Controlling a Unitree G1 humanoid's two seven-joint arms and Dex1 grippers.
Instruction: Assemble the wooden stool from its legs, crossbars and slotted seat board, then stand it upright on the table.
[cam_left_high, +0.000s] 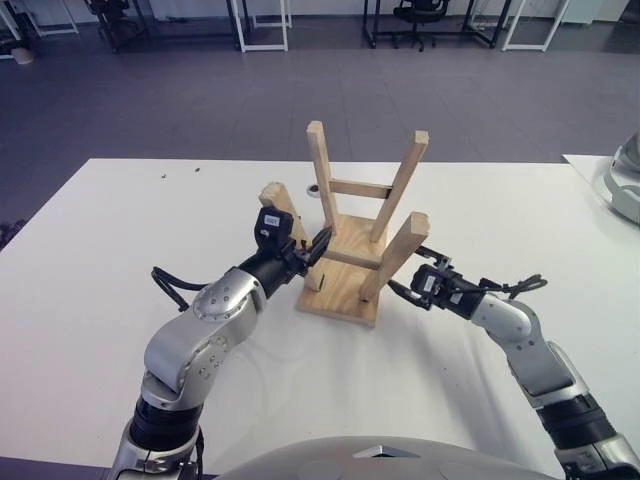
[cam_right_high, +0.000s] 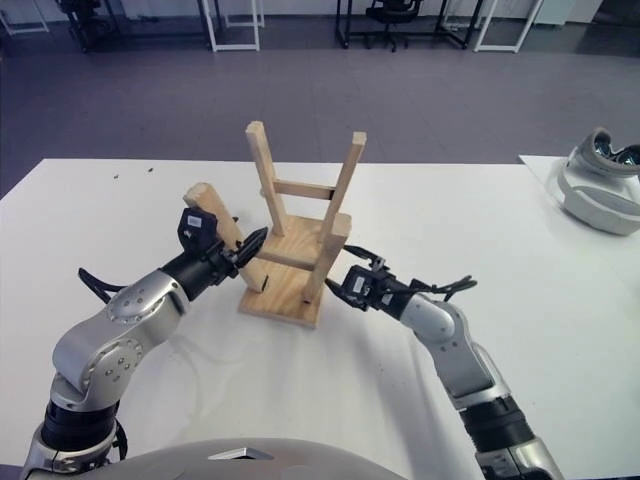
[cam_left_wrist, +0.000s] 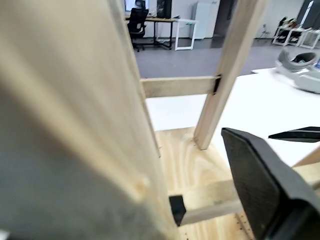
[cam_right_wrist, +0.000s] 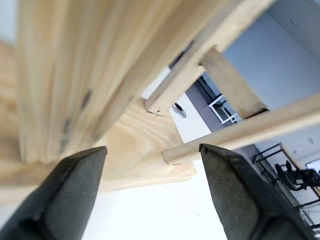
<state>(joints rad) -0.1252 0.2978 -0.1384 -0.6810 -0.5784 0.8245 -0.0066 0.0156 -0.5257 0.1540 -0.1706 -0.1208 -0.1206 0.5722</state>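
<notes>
Left gripper (cam_left_high: 314, 250): stationed at the left near corner of the stool (cam_left_high: 355, 259), fingers spread. In the left wrist view one finger (cam_left_wrist: 260, 185) stands apart from the left near leg (cam_right_high: 222, 215), with bare wood of the seat board (cam_left_high: 345, 302) showing in the gap. The other finger is hidden behind that leg, so the leg appears to sit between the jaws, unclamped. Stool: mid-table (cam_left_high: 100, 250), inverted, seat board flat on the surface, four legs pointing up and splayed a little outward, crossbars fitted between them. Assembly is judged complete; the outstanding step is turning the stool upright. Governing relation: the two near legs have their long axes running upward and leaning off vertical, and one lies directly ahead of each gripper. Neither arm is markedly nearer, so the turn is judged a two-arm job, each gripper closing across its own leg low down near the board. Right near leg (cam_left_high: 395, 258): just beside the right gripper (cam_left_high: 408, 272), which sits to the right of the stool at the leg's lower half. Right gripper fingers (cam_right_wrist: 75, 190) are spread wide and pinch nothing. The right wrist view places the leg just ahead of the opening and to one side of it, not between the pads; contact cannot be determined. Risk, as judged: an uneven grip on the two legs could twist the stool during the turn.
</notes>
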